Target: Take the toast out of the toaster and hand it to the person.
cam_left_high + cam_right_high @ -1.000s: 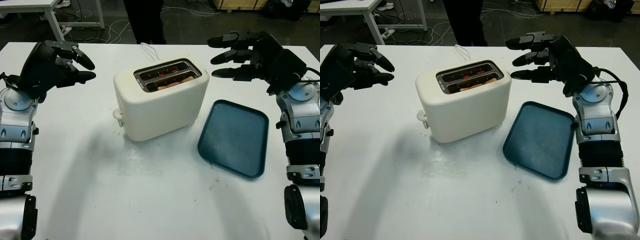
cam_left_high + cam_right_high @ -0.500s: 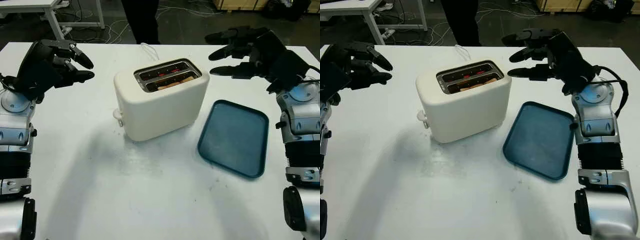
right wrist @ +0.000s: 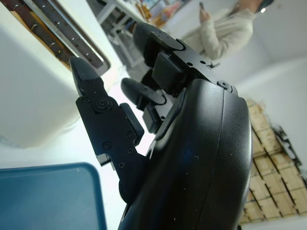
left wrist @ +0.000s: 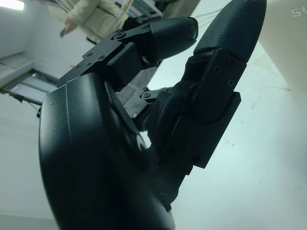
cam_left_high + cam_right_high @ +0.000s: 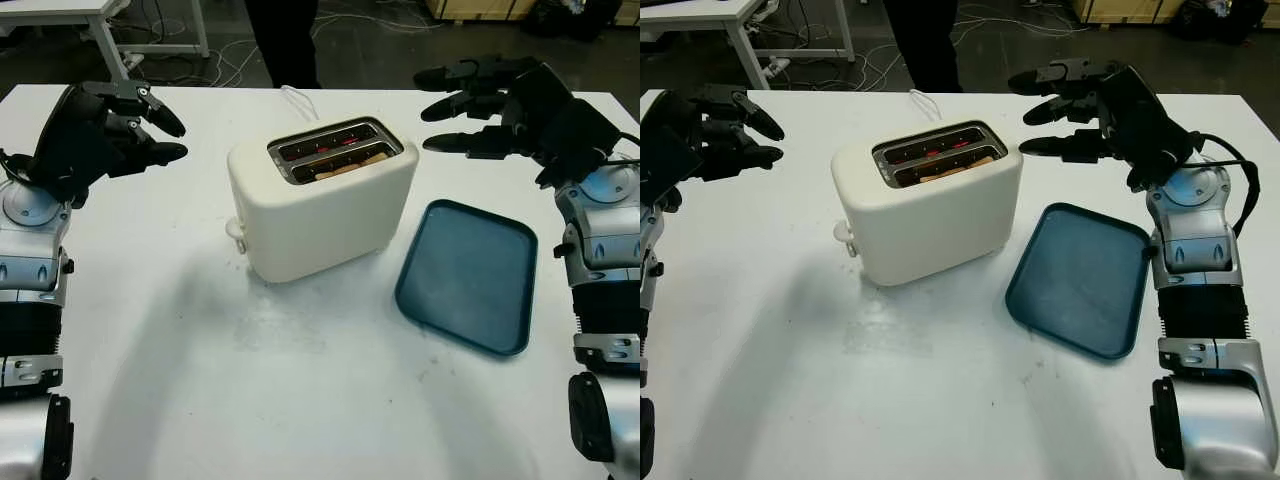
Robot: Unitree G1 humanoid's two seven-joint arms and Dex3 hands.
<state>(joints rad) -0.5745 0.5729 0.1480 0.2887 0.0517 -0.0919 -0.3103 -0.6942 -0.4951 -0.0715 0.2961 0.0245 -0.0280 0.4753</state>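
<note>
Left eye view is showing the right hand [image 5: 468, 105] hovering open, empty, nearer the toaster [image 5: 322, 197] than the left hand [image 5: 130, 125]; toast [image 5: 350, 165] is sitting in the near slot, lengthwise toward it.

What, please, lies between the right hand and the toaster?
Only bare white table between the right hand and the toaster, seen in the left eye view.

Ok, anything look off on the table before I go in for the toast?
Nothing stands out. The toaster stands upright with toast low in its near slot, the blue tray lies flat beside it, and both hands hold nothing.
</note>
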